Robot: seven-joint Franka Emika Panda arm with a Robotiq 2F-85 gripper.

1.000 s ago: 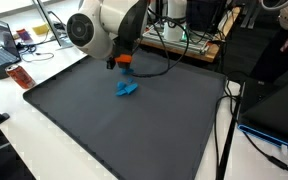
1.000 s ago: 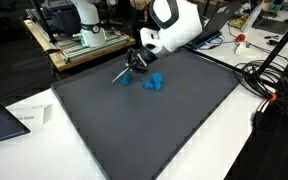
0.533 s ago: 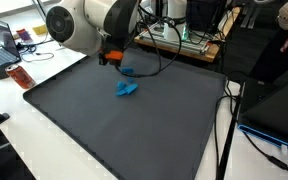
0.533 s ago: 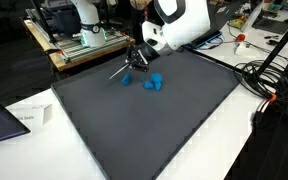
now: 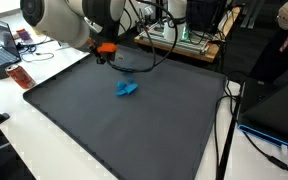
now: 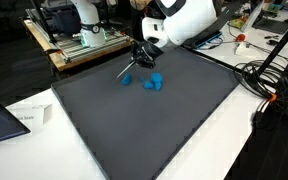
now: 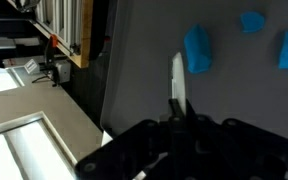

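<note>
My gripper (image 6: 137,60) hangs over the far part of the dark mat (image 6: 134,130), near the mat's back edge. Its jaws are pressed together on a thin pale stick (image 6: 126,70). In the wrist view the stick (image 7: 177,80) stands straight out from between the fingertips of the gripper (image 7: 179,118). In an exterior view the stick slants down from the jaws towards the mat. Its free end is near a small blue piece (image 6: 126,80), without touching it, and I cannot tell whether the tip touches the mat. The wrist view shows the same blue piece (image 7: 197,50) close along one side of the stick's end, with a narrow gap of mat between them. Three more blue bits (image 7: 252,20) lie a little further off, together on the mat (image 6: 154,82). The mat covers most of a white table (image 6: 44,105), and a tangle of cables (image 6: 264,80) runs off one corner.
</note>
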